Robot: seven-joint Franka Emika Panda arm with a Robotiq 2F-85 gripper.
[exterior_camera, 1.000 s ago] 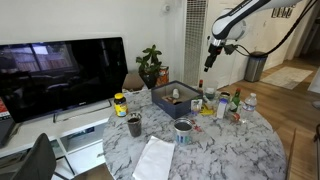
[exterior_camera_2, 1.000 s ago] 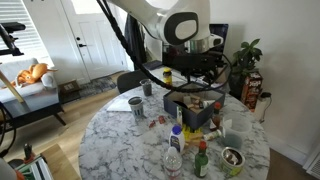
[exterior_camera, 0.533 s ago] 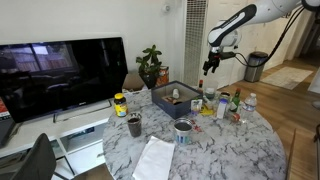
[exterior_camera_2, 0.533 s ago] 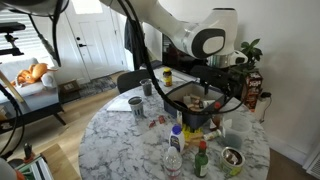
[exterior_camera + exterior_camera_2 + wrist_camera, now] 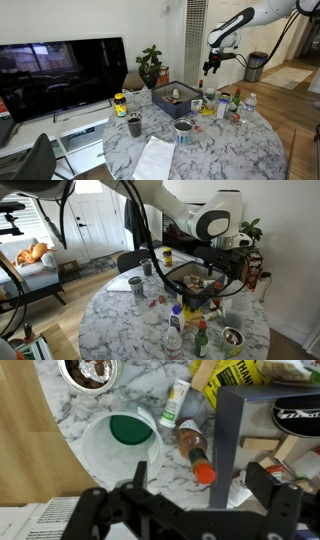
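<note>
The small sauce bottle (image 5: 190, 445) with the red cap sits on the marble table (image 5: 145, 390), close to the table's edge and just beside the wall of the dark bin (image 5: 262, 420). In the wrist view it falls between the two fingers of the gripper (image 5: 205, 495), but it lies well below them and nothing touches it. The gripper hangs in the air over this side of the table, its jaws spread as wide as they go and holding nothing. In an exterior view the arm (image 5: 235, 22) reaches in from above, high over the cluster of bottles.

Just beside the sauce bottle, on the side toward the table's edge, stands a clear plastic cup (image 5: 122, 445) with a green bottom; whether the two touch cannot be told. Past them is a pale bottle with a green cap (image 5: 175, 405), and beyond that a yellow packet (image 5: 235, 374) lies against the bin's corner. An open tin can (image 5: 88, 370) stands farther along the edge, apart from the cup.

Across the round table are a dark mug (image 5: 134, 125), a jar with a yellow lid (image 5: 120, 104), a white cloth (image 5: 153, 158) and a water bottle (image 5: 250, 103). Off the table, a television (image 5: 60, 75) and a potted plant (image 5: 150, 65) stand against the wall.
</note>
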